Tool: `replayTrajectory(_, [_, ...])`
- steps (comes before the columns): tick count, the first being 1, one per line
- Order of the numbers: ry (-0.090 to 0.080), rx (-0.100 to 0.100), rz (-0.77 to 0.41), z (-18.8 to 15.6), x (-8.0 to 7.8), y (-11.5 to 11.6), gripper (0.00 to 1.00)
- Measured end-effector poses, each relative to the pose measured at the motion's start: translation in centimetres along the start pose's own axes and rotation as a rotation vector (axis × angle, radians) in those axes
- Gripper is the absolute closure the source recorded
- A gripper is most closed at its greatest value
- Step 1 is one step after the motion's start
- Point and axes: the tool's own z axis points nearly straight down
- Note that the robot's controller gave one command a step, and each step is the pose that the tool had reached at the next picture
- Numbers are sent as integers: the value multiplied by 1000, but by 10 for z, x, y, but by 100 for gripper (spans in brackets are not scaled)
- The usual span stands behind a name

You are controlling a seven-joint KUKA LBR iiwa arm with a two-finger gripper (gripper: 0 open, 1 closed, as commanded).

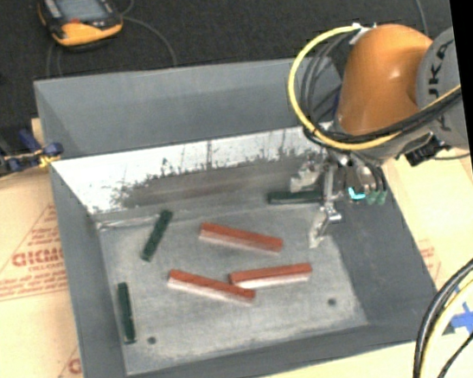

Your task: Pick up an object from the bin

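Camera view from above: the hand [323,215] hangs low at the right side of the grey bin [208,109] — spread or pressed together, I cannot tell — just beside a dark green bar [283,195] near the back wall. A red bar [240,237] lies nearby, toward the middle.

Arm: a glossy orange domed cover [382,76] is capping the wrist. Yellow and black cables [297,101] are looping round it. Pale grey casing [442,67] is showing dark lettering. Silvery metal gripper [326,215]; small teal light [361,193] is glowing beside it.
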Motion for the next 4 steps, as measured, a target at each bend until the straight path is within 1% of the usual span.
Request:
replayTrajectory(1, [-8, 1, -1, -4, -2, 0, 0])
replayTrajectory(2, [-15, 0, 12, 38, 13, 9, 0])
replayTrajectory(3, [-6, -3, 166, 82, 18, 29, 0])
replayTrajectory(4, [-7, -7, -66, 118, 50, 27, 100])
